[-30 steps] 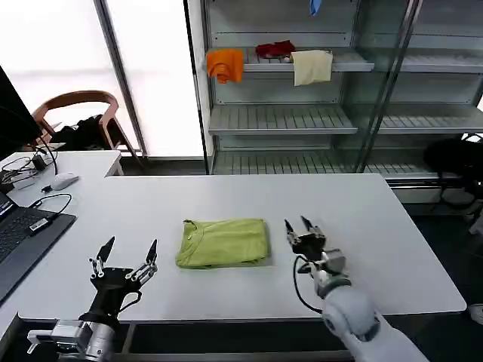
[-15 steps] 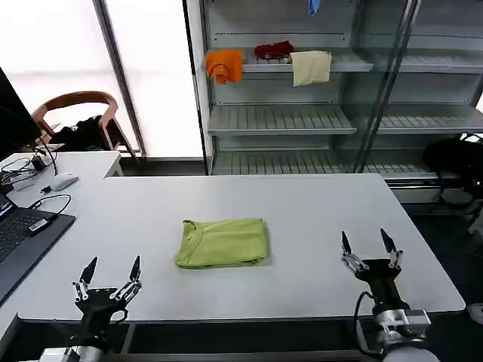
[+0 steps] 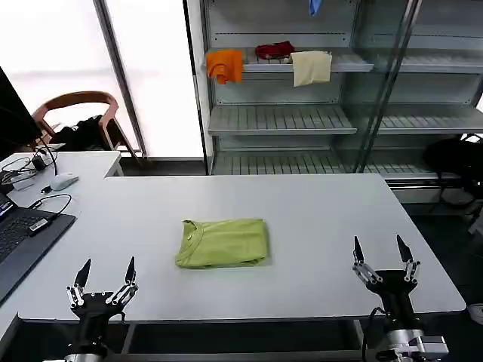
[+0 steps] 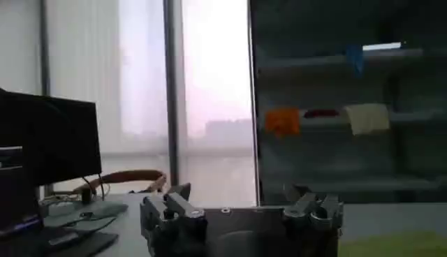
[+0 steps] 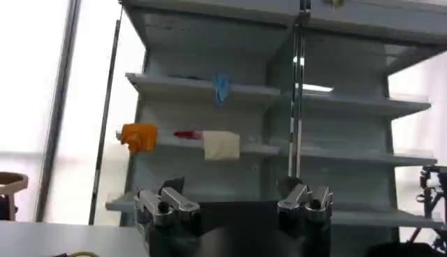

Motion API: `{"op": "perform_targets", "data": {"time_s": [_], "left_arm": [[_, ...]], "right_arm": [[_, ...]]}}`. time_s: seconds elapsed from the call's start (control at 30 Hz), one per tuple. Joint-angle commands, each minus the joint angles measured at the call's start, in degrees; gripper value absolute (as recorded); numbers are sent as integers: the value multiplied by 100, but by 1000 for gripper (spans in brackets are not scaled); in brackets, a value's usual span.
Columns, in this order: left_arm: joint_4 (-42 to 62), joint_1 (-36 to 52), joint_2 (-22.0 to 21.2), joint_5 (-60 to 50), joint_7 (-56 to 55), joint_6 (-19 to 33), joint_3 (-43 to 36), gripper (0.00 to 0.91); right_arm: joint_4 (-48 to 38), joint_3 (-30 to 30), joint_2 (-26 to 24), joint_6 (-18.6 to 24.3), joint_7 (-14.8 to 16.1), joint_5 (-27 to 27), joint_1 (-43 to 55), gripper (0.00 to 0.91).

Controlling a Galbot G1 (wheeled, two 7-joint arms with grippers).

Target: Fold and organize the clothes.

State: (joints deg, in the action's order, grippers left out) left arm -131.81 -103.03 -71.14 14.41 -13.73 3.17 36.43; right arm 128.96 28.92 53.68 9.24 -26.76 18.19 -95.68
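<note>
one folded t-shirt [image 3: 223,243] lies crosswise, neck toward robot's left.

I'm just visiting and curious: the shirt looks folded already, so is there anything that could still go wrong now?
Little, probably. The green T-shirt lies folded mid-table, but its near edge looks loosely bunched, so it might slump open. Both open grippers, left and right, hover at the table's near edge; a low sweep could drag the shirt.

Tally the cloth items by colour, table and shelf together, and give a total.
Lime green: 1, folded T-shirt on the table
Orange: 1, cloth on the shelf
Red: 1, cloth on the shelf
Cream: 1, cloth on the shelf
Blue: 1, cloth on the upper shelf
Total: 5
</note>
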Motion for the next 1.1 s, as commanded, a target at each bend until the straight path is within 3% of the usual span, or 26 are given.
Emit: {"op": "perform_targets", "data": {"time_s": [0.03,1.1], "left_arm": [[249,-58,-13,-66,-31,229,-97,907],[313,-120,-29,-28,-2,267,-21,907]], "right_arm": [[-100,-207,72,352,-180,-248,-239,907],[-200,-180,-57,454,-142,-76,-319,907]]}}
